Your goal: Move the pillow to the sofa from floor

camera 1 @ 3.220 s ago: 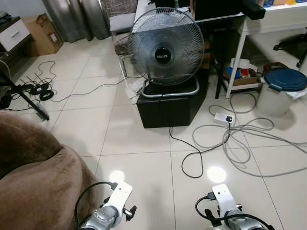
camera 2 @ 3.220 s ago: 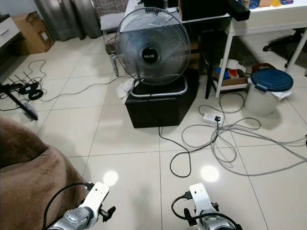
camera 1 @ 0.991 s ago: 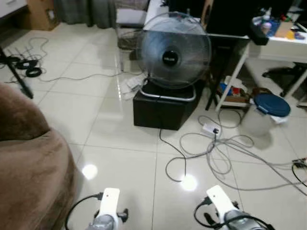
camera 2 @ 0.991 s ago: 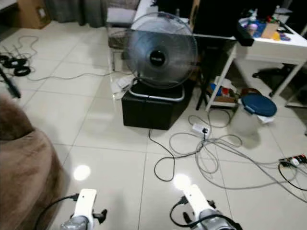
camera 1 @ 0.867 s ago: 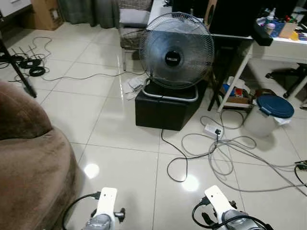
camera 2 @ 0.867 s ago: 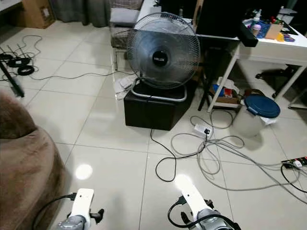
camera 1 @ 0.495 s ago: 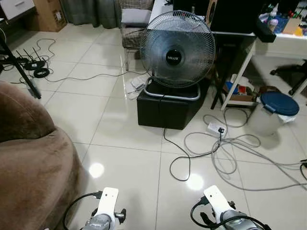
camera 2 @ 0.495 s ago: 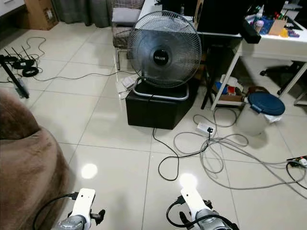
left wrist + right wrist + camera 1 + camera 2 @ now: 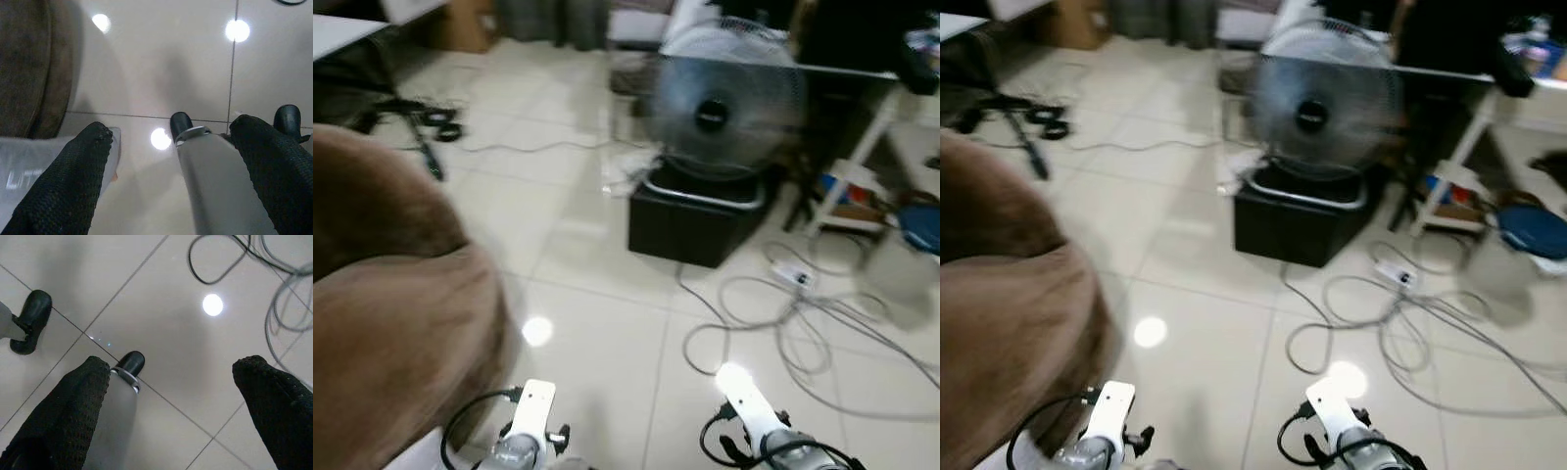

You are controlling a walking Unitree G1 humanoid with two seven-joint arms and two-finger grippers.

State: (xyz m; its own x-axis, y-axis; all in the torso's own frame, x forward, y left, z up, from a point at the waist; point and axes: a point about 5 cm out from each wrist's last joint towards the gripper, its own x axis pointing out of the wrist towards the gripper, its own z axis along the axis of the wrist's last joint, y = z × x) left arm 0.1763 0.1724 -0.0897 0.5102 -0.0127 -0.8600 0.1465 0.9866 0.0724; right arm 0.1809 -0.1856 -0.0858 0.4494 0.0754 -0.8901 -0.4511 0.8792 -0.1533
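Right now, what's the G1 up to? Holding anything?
Nothing held. Both arms hang low with the left gripper and right gripper open over bare floor tile. The head views are blurred, so the robot looks to be turning or walking. A brown sofa or beanbag sits on its left; a fan on a black box and loose cables lie ahead.

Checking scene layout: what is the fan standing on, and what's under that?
The fan stands on a black box, which rests on the tiled floor. The box's contents can't be seen.
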